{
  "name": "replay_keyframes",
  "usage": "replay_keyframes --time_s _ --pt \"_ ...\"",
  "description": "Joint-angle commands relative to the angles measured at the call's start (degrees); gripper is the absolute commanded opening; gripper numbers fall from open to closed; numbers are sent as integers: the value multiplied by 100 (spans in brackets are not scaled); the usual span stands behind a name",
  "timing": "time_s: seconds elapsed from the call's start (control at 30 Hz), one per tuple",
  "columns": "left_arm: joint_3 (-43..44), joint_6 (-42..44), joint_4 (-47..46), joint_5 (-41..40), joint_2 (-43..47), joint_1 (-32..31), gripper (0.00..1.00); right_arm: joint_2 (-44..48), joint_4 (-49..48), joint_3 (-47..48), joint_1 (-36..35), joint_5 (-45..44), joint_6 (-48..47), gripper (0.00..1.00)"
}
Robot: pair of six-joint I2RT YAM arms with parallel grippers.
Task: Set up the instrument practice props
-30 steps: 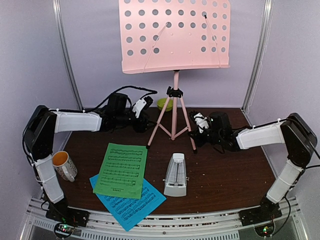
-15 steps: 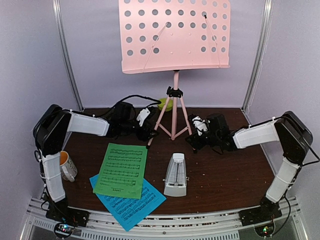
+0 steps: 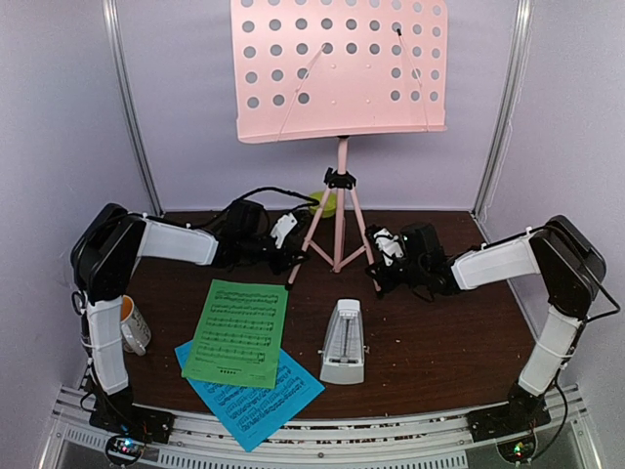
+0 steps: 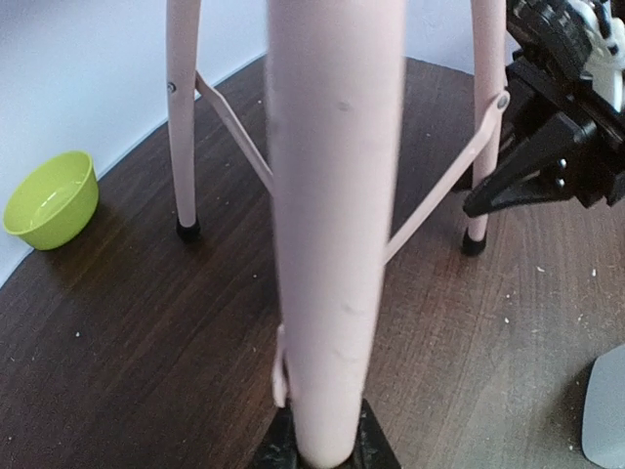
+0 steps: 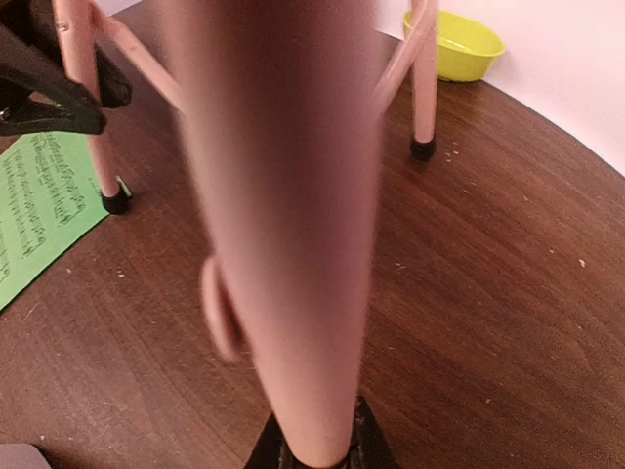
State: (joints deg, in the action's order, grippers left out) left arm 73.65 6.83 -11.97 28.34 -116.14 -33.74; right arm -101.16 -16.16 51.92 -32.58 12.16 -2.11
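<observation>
Overhead: pink music stand (image 3: 339, 68) upright at the table's (image 3: 449, 332) back, left gripper (image 3: 295, 259) and right gripper (image 3: 375, 267) at its front legs. Nearer, metronome (image 3: 343, 342) and green sheet (image 3: 239, 332) overlapping blue sheet (image 3: 259, 401). Left wrist: fingers (image 4: 276, 447) pinching one leg. Right wrist: fingers (image 5: 270, 449) clamped on the other.

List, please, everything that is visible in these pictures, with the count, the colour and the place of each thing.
music stand: one, pink, upright on three legs at the back centre of the table
green sheet: one, green, front left, lying partly on the blue sheet
blue sheet: one, blue, front left edge
metronome: one, white-grey, lying flat, front centre
mug: one, white, left edge, partly hidden by the left arm
bowl: one, lime green, behind the stand's legs
table: one, dark brown
left gripper: one, black, at the stand's front left leg
right gripper: one, black, at the front right leg
</observation>
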Motion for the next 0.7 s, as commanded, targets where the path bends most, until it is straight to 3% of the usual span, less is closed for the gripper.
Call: replay_keyframes --time_s 0.0,0.1,0.47,0.67 --pt "-174 80 -128 -76 196 12 9 17 91 -1 26 -246 227 4" --pt "-274 84 56 -243 393 44 0 129 301 -39 29 -361 369 0" --pt "-763 -142 739 -410 1091 419 0 899 700 -859 21 -683 1361 0" --pt "-1545 -443 430 -747 1598 482 0 1362 582 -1611 0 -829 1818 0"
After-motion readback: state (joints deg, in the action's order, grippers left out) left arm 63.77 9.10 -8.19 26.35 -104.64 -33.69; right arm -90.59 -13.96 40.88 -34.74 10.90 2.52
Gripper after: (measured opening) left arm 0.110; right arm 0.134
